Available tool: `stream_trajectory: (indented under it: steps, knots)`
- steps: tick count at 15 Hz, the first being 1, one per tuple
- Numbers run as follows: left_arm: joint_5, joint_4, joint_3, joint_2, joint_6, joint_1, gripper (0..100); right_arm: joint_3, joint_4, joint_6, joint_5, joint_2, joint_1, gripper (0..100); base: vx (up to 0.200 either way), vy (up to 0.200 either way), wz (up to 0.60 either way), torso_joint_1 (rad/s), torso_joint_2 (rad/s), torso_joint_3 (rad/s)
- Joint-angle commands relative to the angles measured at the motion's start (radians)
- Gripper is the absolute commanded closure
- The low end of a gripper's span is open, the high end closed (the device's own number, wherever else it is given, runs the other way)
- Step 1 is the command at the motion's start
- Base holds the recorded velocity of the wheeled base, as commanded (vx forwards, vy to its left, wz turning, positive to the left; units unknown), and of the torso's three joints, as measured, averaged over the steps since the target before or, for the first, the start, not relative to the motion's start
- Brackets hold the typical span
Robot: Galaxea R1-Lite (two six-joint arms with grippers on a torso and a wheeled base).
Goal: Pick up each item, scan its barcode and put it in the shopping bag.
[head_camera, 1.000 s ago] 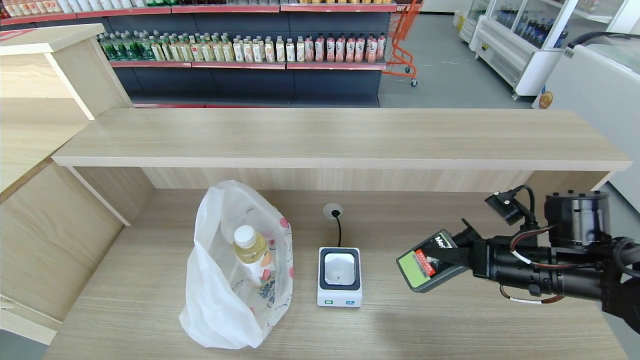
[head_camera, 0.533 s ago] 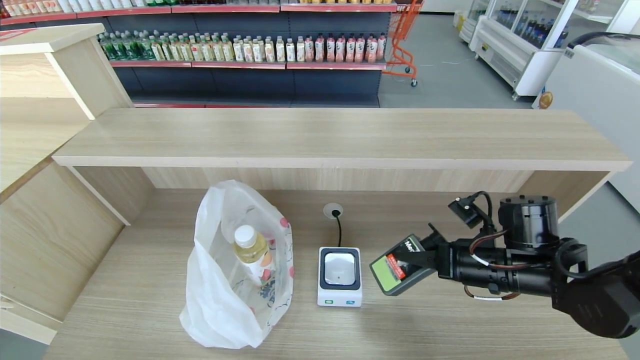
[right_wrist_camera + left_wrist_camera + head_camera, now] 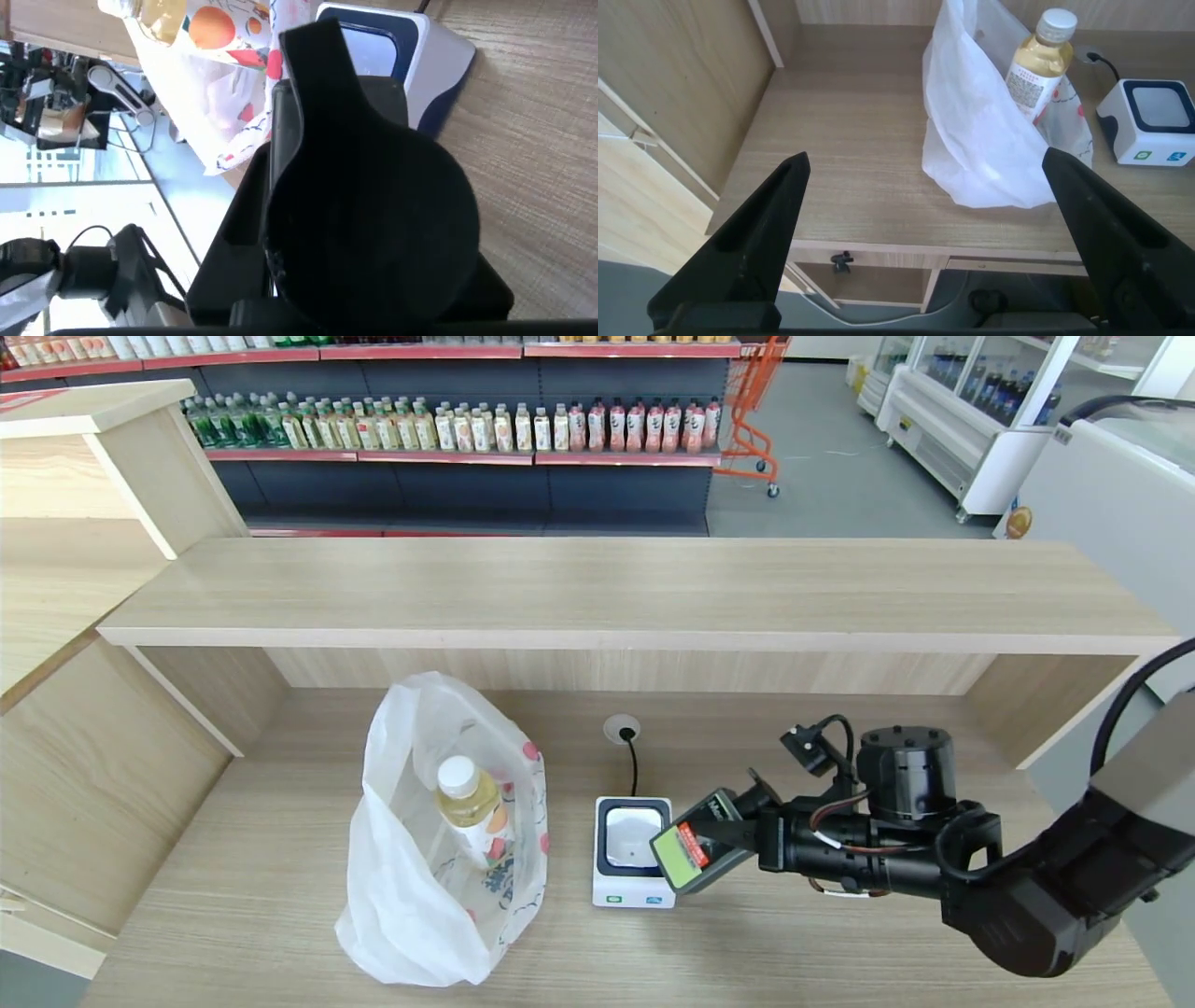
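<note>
My right gripper (image 3: pixel 724 835) is shut on a small dark box with a green and red label (image 3: pixel 689 852), held tilted just right of the white barcode scanner (image 3: pixel 633 851), its lower corner over the scanner's right edge. In the right wrist view the box (image 3: pixel 374 187) hides the fingers, with the scanner (image 3: pixel 411 51) behind it. The white plastic shopping bag (image 3: pixel 439 840) stands left of the scanner with a yellow drink bottle (image 3: pixel 470 807) upright inside. From the left wrist, my left gripper (image 3: pixel 924 233) is open, away from the bag (image 3: pixel 980 121), the bottle (image 3: pixel 1036 61) and the scanner (image 3: pixel 1150 117).
A raised wooden counter ledge (image 3: pixel 635 593) runs behind the work surface, with a wooden side wall (image 3: pixel 84 747) on the left. The scanner's cable (image 3: pixel 632 761) goes to a grommet in the desk. Store shelves with bottles (image 3: pixel 448 425) stand far behind.
My right arm has carried the box leftward and slightly lower, from the right side of the desk to the scanner's right edge. The bag and bottle have not moved.
</note>
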Motion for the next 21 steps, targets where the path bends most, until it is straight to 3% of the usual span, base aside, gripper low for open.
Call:
stream_trajectory:
  steps: [1,4,8,13,17,21]
  knots:
    - [0.0,0.0,0.0,0.0,0.0,-0.001,0,-0.038,-0.012,-0.003,-0.031,0.061,0.036,100,0.0,0.0,0.0,0.0,0.0,0.0]
    - [0.0,0.0,0.0,0.0,0.0,-0.001,0,-0.093,-0.014,-0.003,-0.079,0.106,0.076,100,0.0,0.0,0.0,0.0,0.0,0.0]
    - [0.0,0.0,0.0,0.0,0.0,0.001,0,-0.101,-0.117,-0.018,-0.097,0.189,0.081,100,0.0,0.0,0.0,0.0,0.0,0.0]
    - [0.0,0.0,0.0,0.0,0.001,0.001,0,-0.113,-0.126,-0.015,-0.099,0.189,0.081,100,0.0,0.0,0.0,0.0,0.0,0.0]
    - [0.0,0.0,0.0,0.0,0.0,-0.001,0,-0.088,-0.08,0.097,-0.099,-0.04,0.065,100,0.0,0.0,0.0,0.0,0.0,0.0]
    - [0.0,0.0,0.0,0.0,0.0,-0.001,0,-0.065,0.121,0.02,-0.099,-0.337,0.021,100,0.0,0.05,0.0,0.002,0.0,0.002]
